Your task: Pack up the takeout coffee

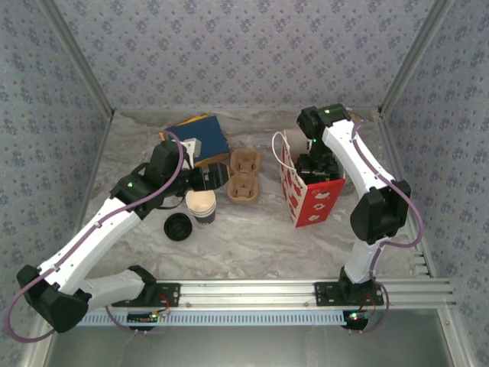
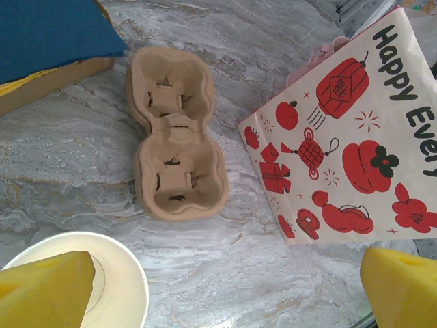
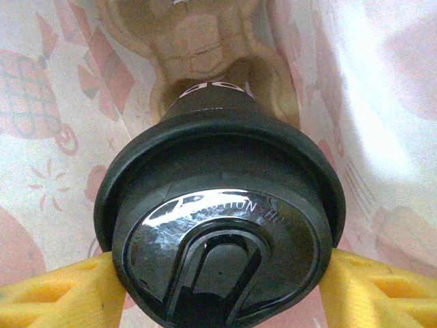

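The red-and-white gift bag point(image 1: 309, 200) stood open on the right of the table point(image 1: 252, 245). The right gripper point(image 3: 218, 287) reached down into it. Inside the bag lay a pulp carrier point(image 3: 198, 41), and the takeout coffee point(image 3: 218, 225) sat over one of its wells. Whether the cup's base was fully seated there could not be told.

The yellow fingers point(image 3: 61, 294) pressed against the black lid's rim from both sides, part-way closed and gripping the coffee. The lid faced the wrist camera and the dark body ran straight away from it toward the carrier, so the cup's long axis followed the gripper's reach into the bag.

Left of the bag, a second carrier point(image 1: 244, 177) lay flat on the table with its two wells empty. Nearer and further left stood a stack of paper cups point(image 1: 202, 205), its top cup open and cream inside. A loose black lid point(image 1: 177, 226) lay just left of the stack, and a blue box point(image 1: 200, 138) sat at the far side.

The left gripper point(image 2: 222, 294) hung over the stack with its jaws spread fully, grasping nothing
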Action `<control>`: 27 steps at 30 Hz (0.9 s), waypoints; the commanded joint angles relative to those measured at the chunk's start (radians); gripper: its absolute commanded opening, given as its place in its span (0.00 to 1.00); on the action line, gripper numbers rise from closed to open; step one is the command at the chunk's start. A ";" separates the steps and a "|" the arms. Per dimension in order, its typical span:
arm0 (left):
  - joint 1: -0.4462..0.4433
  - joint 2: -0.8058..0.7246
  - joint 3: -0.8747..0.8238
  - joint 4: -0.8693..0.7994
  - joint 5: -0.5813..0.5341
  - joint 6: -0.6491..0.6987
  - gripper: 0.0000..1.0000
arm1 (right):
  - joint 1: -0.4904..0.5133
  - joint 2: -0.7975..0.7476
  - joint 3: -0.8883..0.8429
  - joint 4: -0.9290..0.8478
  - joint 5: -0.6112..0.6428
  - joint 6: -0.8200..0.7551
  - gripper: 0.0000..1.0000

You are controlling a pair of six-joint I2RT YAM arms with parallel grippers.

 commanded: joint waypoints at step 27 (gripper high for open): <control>0.005 0.000 0.016 0.013 0.008 -0.001 1.00 | -0.004 0.018 0.023 -0.014 0.023 -0.012 0.72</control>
